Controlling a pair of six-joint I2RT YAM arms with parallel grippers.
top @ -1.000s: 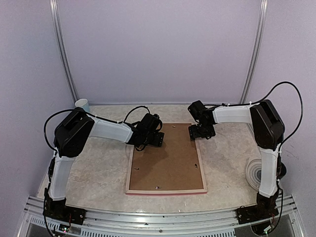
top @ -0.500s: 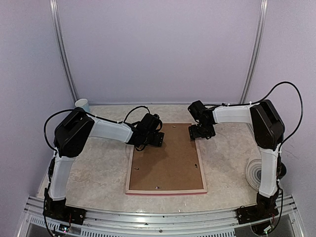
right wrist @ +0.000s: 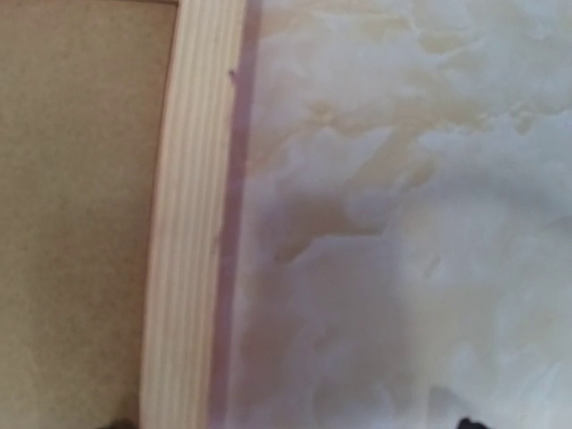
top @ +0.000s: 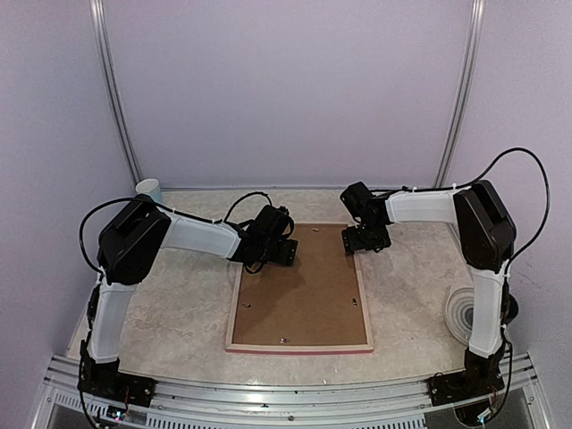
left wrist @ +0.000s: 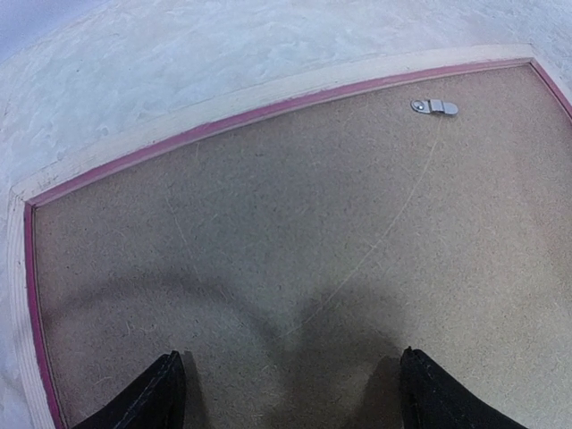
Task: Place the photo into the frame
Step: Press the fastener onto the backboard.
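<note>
The frame (top: 299,347) lies face down in the middle of the table, its pale wood back up and a pink edge showing. A brown backing board (top: 299,295) fills it. The photo is hidden. My left gripper (top: 284,252) hovers open over the board's far left corner; in the left wrist view its fingers (left wrist: 165,393) stand wide above the board (left wrist: 313,223), near the rail (left wrist: 179,125). My right gripper (top: 365,239) is open at the far right corner, straddling the wood rail (right wrist: 192,223), with only its dark tips showing at the bottom edge.
A small metal turn clip (left wrist: 434,106) sits on the board by the far rail. A pale blue cup (top: 149,189) stands at the back left corner. A white round roll (top: 460,313) lies near the right arm's base. Purple walls enclose the marbled table (right wrist: 402,223).
</note>
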